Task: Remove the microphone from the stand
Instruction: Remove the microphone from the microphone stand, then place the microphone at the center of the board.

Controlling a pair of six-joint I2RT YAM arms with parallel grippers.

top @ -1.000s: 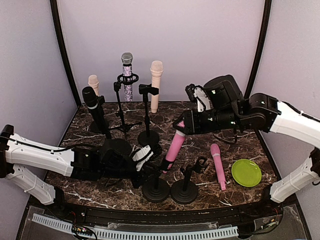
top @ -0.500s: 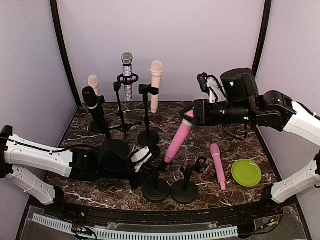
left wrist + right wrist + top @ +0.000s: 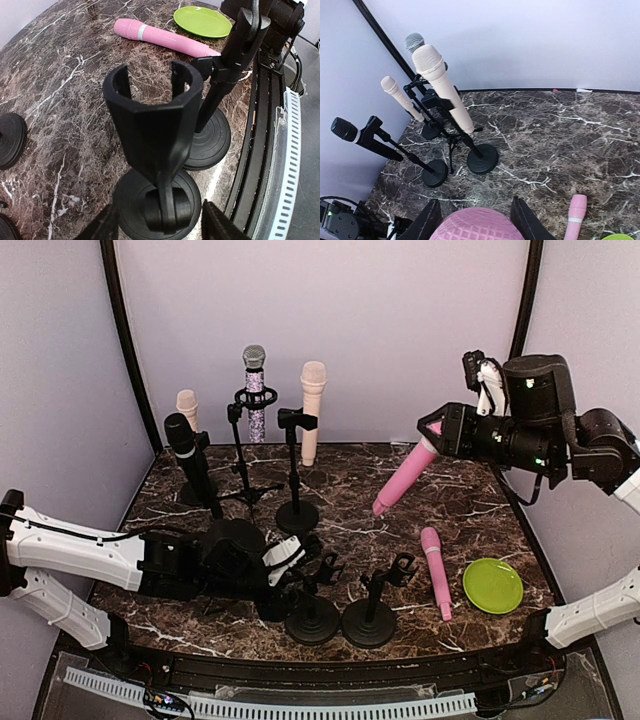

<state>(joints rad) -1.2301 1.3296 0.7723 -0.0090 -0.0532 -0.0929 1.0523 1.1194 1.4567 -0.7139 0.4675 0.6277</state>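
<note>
The right hand (image 3: 436,432), clamped on the head of the pink microphone (image 3: 403,480), holds it above the far-right worktop (image 3: 480,530), handle slanting down-left, well apart from the empty stand (image 3: 312,622) between the parted fingers of the left hand (image 3: 295,565).

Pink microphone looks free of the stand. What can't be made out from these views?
- Right wrist view: only the head of the pink microphone shows; the bottom edge cuts off the rest.
- Top view: the right gripper casing hides where its pads meet the microphone.
- Left wrist view: the bottom edge cuts off most of the left gripper; the empty stand clip covers part of its base.
</note>
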